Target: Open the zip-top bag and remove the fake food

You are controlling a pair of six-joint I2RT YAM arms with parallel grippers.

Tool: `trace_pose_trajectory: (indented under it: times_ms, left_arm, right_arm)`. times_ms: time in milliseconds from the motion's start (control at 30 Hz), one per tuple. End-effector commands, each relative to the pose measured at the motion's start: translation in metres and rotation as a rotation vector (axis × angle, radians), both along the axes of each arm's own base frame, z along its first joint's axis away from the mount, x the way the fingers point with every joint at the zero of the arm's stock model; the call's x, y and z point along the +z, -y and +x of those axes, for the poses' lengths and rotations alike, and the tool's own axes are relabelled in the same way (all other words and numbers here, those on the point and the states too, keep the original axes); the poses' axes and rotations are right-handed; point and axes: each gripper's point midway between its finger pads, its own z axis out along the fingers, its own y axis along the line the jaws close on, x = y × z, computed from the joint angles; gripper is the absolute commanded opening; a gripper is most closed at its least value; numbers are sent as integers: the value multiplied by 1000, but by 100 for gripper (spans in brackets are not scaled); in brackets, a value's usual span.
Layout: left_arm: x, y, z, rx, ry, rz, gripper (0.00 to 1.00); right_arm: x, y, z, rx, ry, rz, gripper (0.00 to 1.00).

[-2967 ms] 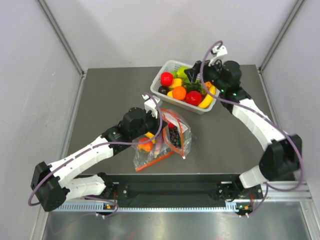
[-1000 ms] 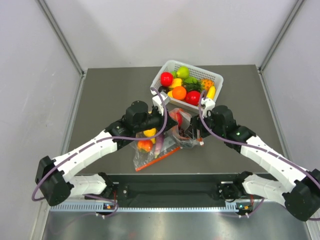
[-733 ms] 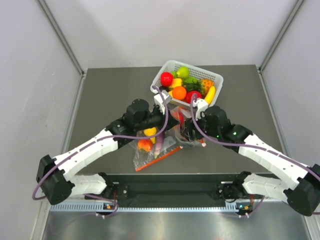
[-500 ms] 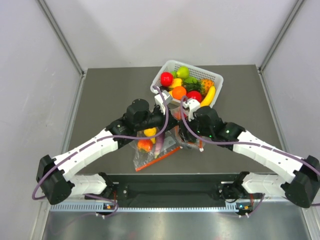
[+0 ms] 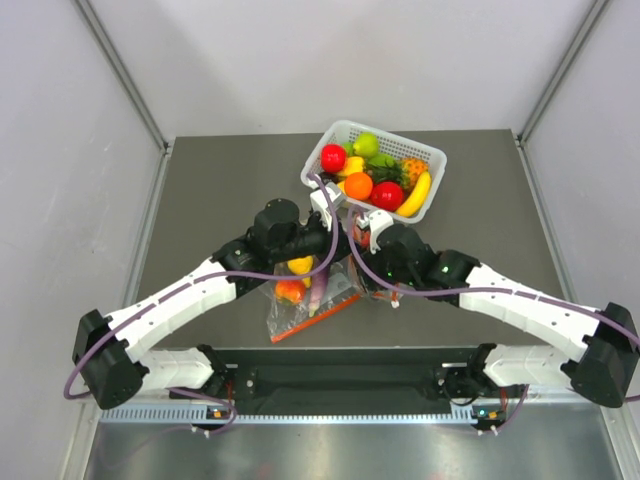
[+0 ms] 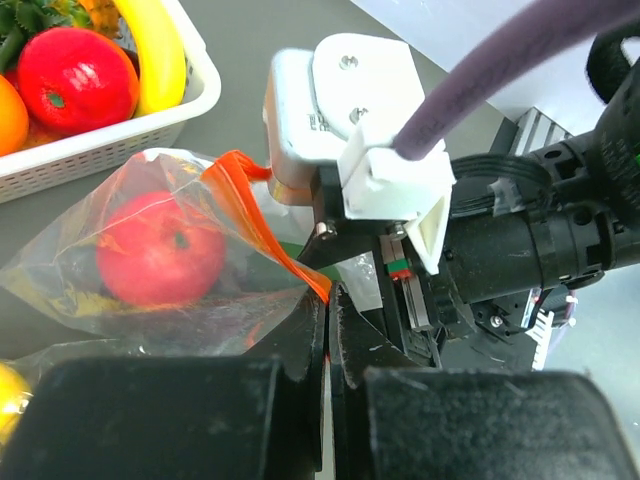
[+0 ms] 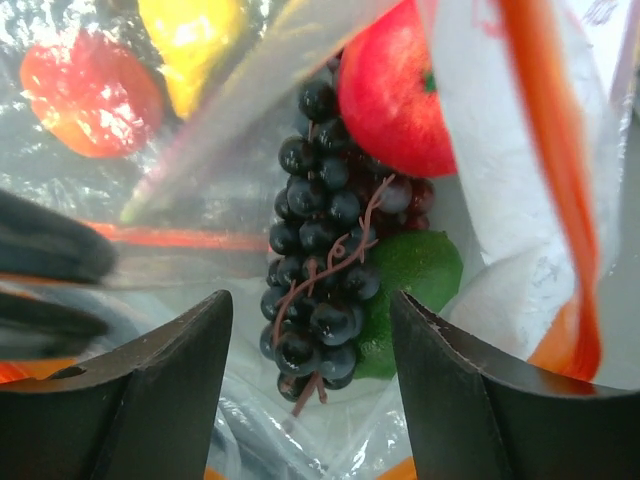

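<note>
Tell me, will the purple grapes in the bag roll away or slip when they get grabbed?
Probably not roll: the grape bunch looks bumpy and long, not round like the red apple beside it. It may slip a bit, since its berries look shiny. Likely stiff: one joined clump.

Bright, even light, soft shadows.
Glare streaks the bag [image 7: 470, 270]; the right end effector [image 7: 310, 390] is blurred up close.

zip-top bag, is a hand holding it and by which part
The left hand is shut on the zip-top bag, pinching its orange-red zip strip. The right hand is open over the grape bunch, gripping nothing.
</note>
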Motion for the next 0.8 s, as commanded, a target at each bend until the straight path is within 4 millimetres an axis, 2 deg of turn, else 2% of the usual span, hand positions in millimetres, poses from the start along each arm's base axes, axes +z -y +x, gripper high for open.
trace_pose_trajectory:
  times_ms: [0, 167, 267, 333, 400, 500, 533, 567, 667, 767]
  left_arm:
    - [59, 4, -4, -26, 120, -136, 0]
    - [61, 0, -3, -10, 133, -130, 0]
    - [65, -2, -5, -9, 137, -138, 0]
    - [66, -2, -7, -16, 132, -144, 0]
    - [67, -2, -9, -20, 132, -149, 0]
    - [66, -1, -9, -23, 128, -148, 0]
    - [63, 0, -9, -26, 124, -143, 0]
    - [60, 0, -9, -25, 122, -136, 0]
    - [53, -2, -6, -9, 121, -114, 0]
    - [44, -5, 1, 28, 124, -87, 0]
  right_arm:
    - [-9, 6, -10, -21, -22, -11, 64]
    - [-35, 7, -19, -35, -78, -28, 63]
    - [-39, 8, -22, -39, -80, -16, 61]
    - [-43, 8, -23, -38, -80, -16, 55]
    - [-43, 5, -20, -42, -64, 3, 52]
    - [-43, 2, -14, -53, -31, 26, 39]
    - [-43, 3, -14, -56, -27, 27, 30]
    - [-42, 2, -12, -59, -19, 31, 26]
    - [-32, 4, -10, -69, 4, 38, 20]
    - [-12, 8, -9, -69, 44, 67, 11]
